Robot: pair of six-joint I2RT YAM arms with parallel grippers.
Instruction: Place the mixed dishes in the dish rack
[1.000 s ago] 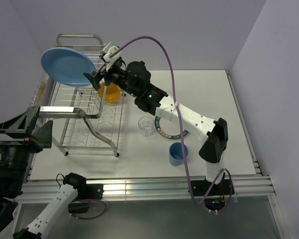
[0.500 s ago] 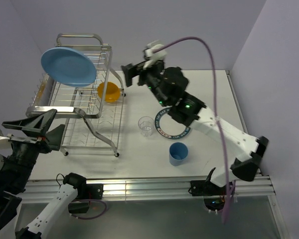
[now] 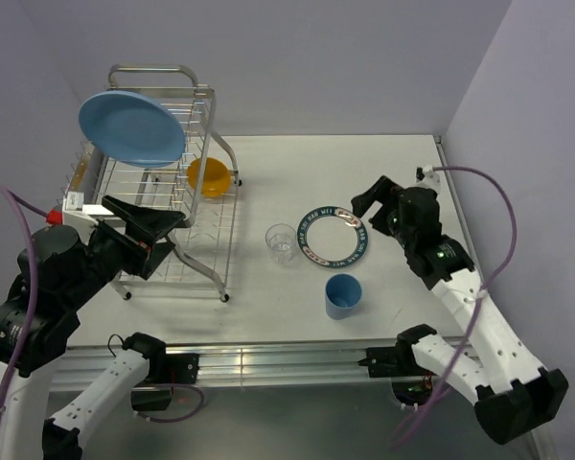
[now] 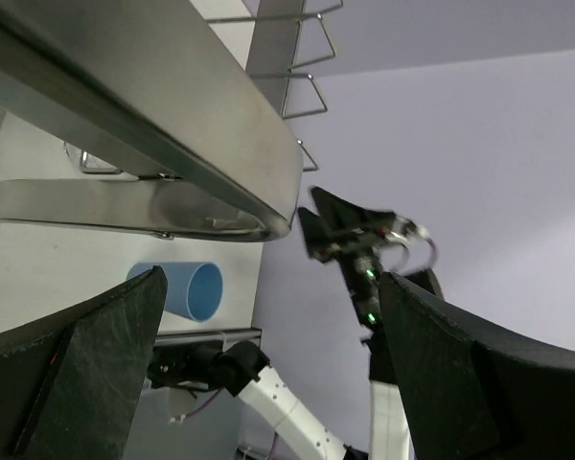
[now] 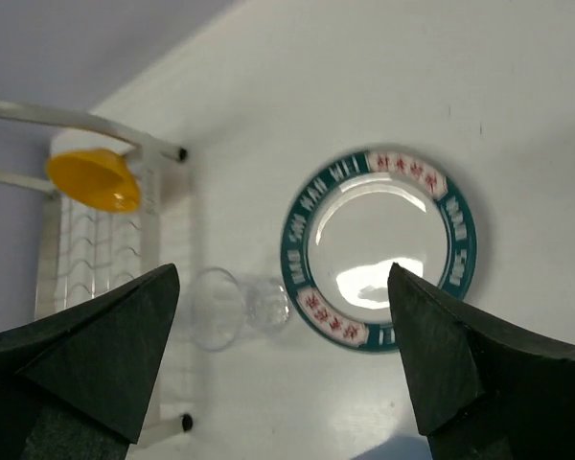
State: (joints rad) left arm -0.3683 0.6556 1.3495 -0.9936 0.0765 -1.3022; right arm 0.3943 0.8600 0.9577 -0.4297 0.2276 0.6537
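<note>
**A:** How far along is the loading?

**B:** 2 of 5 are in. The left gripper (image 3: pixel 168 235) has its jaws spread and holds nothing. It is beside the shiny wire dish rack (image 3: pixel 153 69) at the desk's (image 3: pixel 297 172) far-left corner. The smooth light-blue plate (image 3: pixel 131 126) stands up top, and the glossy orange bowl (image 3: pixel 210 176) tilts below.

**A:** What's left?

**B:** Mid-desk are the clear glass (image 3: pixel 281 241), the teal-rimmed plate (image 3: pixel 333 236), and the blue cup (image 3: pixel 343 295) nearer the near edge. The right gripper (image 3: pixel 369 198) hovers with its jaws spread wide, empty.

Only lettering is on the rim of the plate (image 5: pixel 379 251), right of scene centre. White Latin letters run along the dark teal bands, and red glyphs sit in pale panels on the rim's far-right and near-left arcs. None of the red glyphs is sharp enough to read in any view, and no other text, brand or number is legible.
</note>
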